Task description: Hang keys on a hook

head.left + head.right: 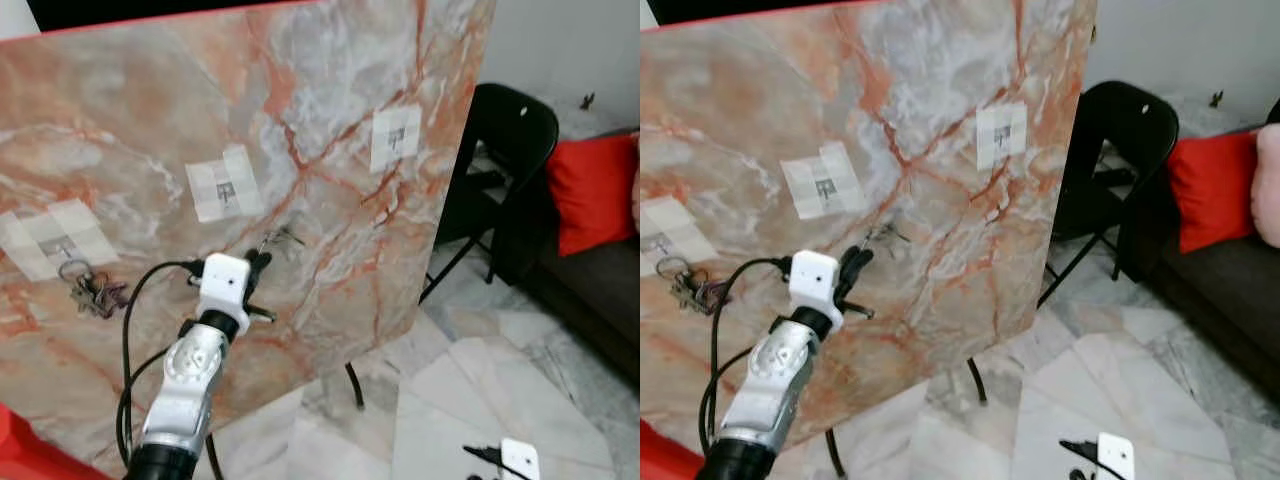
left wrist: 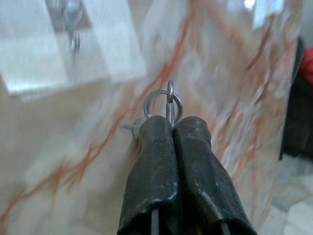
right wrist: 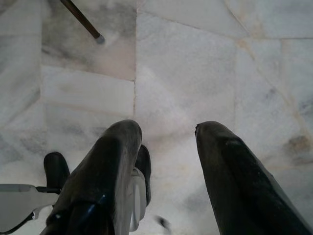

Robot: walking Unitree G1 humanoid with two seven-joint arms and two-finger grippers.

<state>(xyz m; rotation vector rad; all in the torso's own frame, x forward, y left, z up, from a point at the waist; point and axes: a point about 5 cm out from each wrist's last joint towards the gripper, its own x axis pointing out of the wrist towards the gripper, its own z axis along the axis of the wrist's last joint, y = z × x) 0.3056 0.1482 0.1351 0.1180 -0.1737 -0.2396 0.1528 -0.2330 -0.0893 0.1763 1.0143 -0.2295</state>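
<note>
Left gripper [image 2: 172, 125]: clamped on silver key ring [image 2: 163, 103], just below middle taped hook [image 1: 226, 189] on marble board [image 1: 330, 250].
Right gripper [image 3: 166, 142]: fingers spread, empty.

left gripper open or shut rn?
Shut. The left gripper has both black fingers pressed together on a key ring, held against the marble board below the middle hook.

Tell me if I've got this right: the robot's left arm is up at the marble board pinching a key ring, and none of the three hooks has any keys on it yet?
Not quite. The left gripper does pinch a key ring at the marble board, jaws shut. But one hook already carries keys: the left eye view shows a bunch of keys hanging under the leftmost hook.
</note>
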